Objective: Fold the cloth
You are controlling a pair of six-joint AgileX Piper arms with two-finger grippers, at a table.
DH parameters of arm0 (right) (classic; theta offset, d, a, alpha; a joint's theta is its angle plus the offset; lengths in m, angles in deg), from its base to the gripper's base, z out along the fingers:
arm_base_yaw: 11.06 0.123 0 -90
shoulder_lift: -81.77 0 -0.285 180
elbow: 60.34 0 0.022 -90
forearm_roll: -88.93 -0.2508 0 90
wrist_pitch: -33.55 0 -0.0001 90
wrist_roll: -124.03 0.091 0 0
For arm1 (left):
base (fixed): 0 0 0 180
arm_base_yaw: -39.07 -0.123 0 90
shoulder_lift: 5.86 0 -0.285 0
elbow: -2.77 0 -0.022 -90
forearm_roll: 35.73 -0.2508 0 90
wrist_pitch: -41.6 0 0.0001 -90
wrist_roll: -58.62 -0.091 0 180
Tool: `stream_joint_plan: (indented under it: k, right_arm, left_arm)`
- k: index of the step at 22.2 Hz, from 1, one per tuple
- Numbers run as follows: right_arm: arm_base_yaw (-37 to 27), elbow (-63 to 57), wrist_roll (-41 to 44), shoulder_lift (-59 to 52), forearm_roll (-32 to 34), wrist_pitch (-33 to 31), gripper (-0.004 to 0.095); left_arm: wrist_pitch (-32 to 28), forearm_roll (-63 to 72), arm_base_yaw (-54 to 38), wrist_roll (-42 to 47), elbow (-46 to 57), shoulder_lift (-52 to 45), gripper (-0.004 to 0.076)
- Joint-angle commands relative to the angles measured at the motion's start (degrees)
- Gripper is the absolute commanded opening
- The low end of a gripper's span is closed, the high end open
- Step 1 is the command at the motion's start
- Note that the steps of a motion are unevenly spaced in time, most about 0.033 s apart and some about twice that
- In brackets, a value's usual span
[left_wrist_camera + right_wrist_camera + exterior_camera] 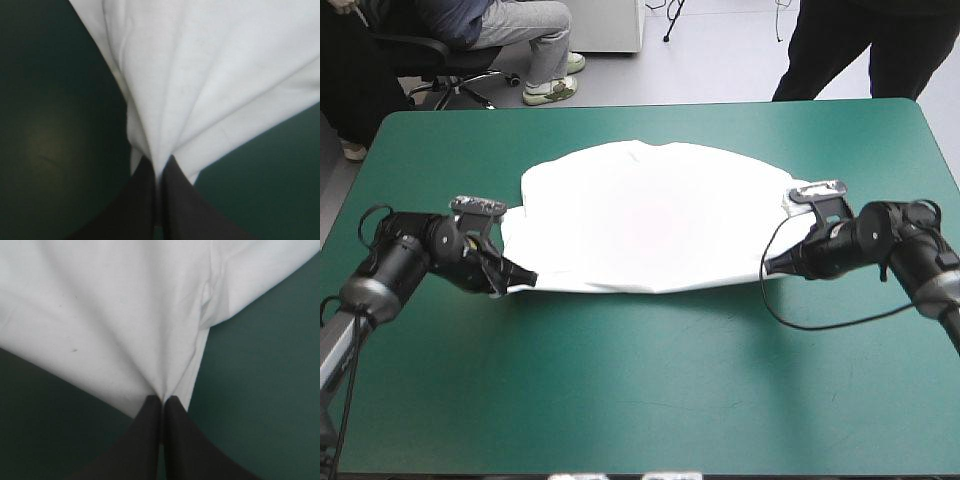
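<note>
T-shirt (650,225) lies spread on the teal-green table (650,400), a broad white oval toward the far half, near hem running roughly straight between the two arms. Left gripper (159,167) is raised at the near-left corner of the cloth, its black fingers (140,205) pressed almost together with a pinch of white fabric between them; creases fan out from the pinch. Right gripper (162,402) is the same at the near-right corner: all but closed on the hem, folds radiating from the grip, a seam or sleeve edge visible just beyond it. Both corners look raised off the cover, though how far is hard to tell. Judged step: laying the cloth out, hem corners held up, the carry under way. The next move likely calls for both arms to lower together and draw the near edge toward the near side of the table, keeping level and evenly apart so the hem stays taut, then laying it square before letting go. Risk: one corner slipping, or cloth dragging and bunching.
</note>
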Motion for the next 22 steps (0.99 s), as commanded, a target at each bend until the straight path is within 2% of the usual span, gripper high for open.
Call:
stream_joint_plan:
  k: [1, 5, 7, 10, 12, 15, 16, 17, 18, 19, 22]
  right_arm:
    - [-0.6, -5.2, -0.6, -6.8, -2.4, 1.7, -0.0017]
    - [-0.6, -12.9, -0.6, -12.0, -5.2, 1.4, -0.0017]
    - [-0.6, -18.0, -0.6, -15.7, -6.8, 0.3, -0.0017]
    - [-0.6, -20.2, -1.0, -16.7, -8.4, -0.8, -0.0016]
    - [-0.6, -20.4, -1.1, -15.9, -8.4, -1.6, 0.0021]
    - [-0.6, -20.4, -1.6, -14.1, -8.1, -2.3, 0.0241]
    - [-0.6, -20.4, -1.6, -13.6, -8.5, -3.0, 0.0345]
    - [-0.6, -20.1, -1.5, -12.8, -9.3, -4.3, 0.0467]
    - [-0.6, -19.3, -1.5, -12.6, -9.3, -5.2, 0.0539]
    - [-0.6, -17.8, -1.5, -12.8, -9.1, -5.5, 0.0566]
    - [-0.6, -11.0, 1.2, -14.3, -5.0, -5.7, 0.0545]
  left_arm:
    - [-0.1, 2.3, 0.2, 0.7, 5.8, -7.7, -0.0017]
    - [2.9, 2.5, 0.2, 0.8, 12.0, -14.2, -0.0017]
    - [7.4, 3.6, 0.2, 1.0, 15.4, -18.8, -0.0017]
    - [8.1, 4.2, 0.2, 1.0, 16.3, -20.2, -0.0017]
    - [6.8, 4.0, 0.2, 1.0, 16.3, -19.9, -0.0005]
    - [6.7, 5.2, 0.2, -1.5, 16.3, -18.6, 0.0152]
    - [7.8, 7.0, 0.2, -2.6, 16.3, -17.9, 0.0242]
    - [9.7, 7.8, 0.2, -3.8, 16.2, -17.1, 0.0365]
    - [10.6, 7.6, 0.2, -3.8, 16.1, -16.7, 0.0454]
    - [10.3, 5.9, 0.2, -1.8, 15.5, -16.7, 0.0505]
    - [9.6, -0.7, 0.2, 3.4, 10.6, -18.8, 0.0488]
